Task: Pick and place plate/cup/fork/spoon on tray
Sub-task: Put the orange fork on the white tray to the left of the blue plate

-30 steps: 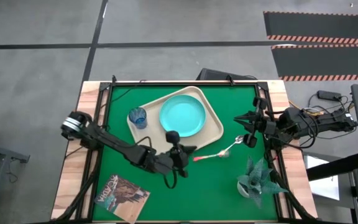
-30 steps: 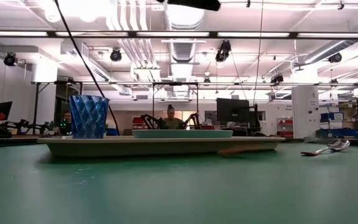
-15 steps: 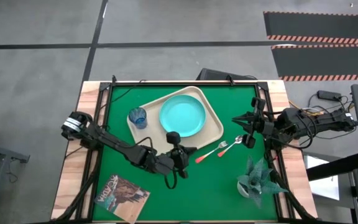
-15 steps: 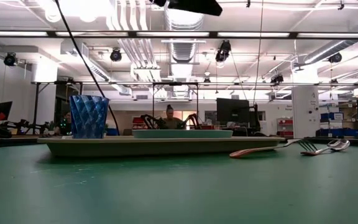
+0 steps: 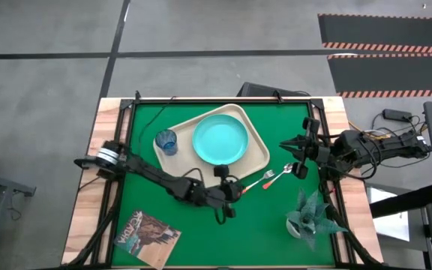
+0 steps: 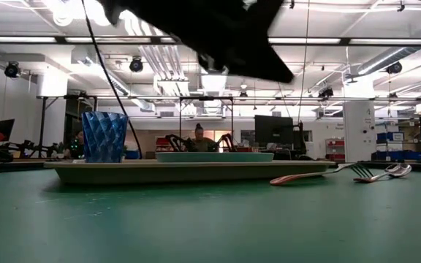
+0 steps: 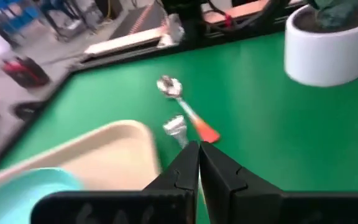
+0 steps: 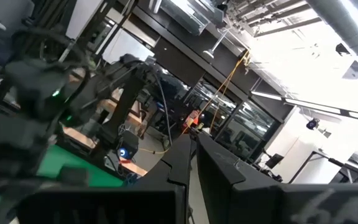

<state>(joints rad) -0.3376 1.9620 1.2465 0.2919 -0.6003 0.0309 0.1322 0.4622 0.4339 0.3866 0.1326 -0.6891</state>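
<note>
High view: the beige tray is seen lying askew toward the far edge of the green bench. The turquoise plate is carried on the tray, and the blue cup is stood in the tray's corner nearest the left edge of the bench. The fork is laid on the bench just off the tray's near right corner, tines pointed toward the right edge and red-orange handle toward the left gripper. The spoon is laid just beyond the fork's tines, nearer the right edge; whether the two touch cannot be told.

The left gripper is held well above the bench at the fork's handle end, its arm stretched in from the left edge. In the left wrist view its fingers are seen pressed nearly together with nothing between them, pointed along the fork and spoon.

The right gripper is parked at the right edge of the bench, its fingers likewise drawn close together and empty.

A potted plant is stood near the near right corner, and a magazine is laid near the near left corner.
</note>
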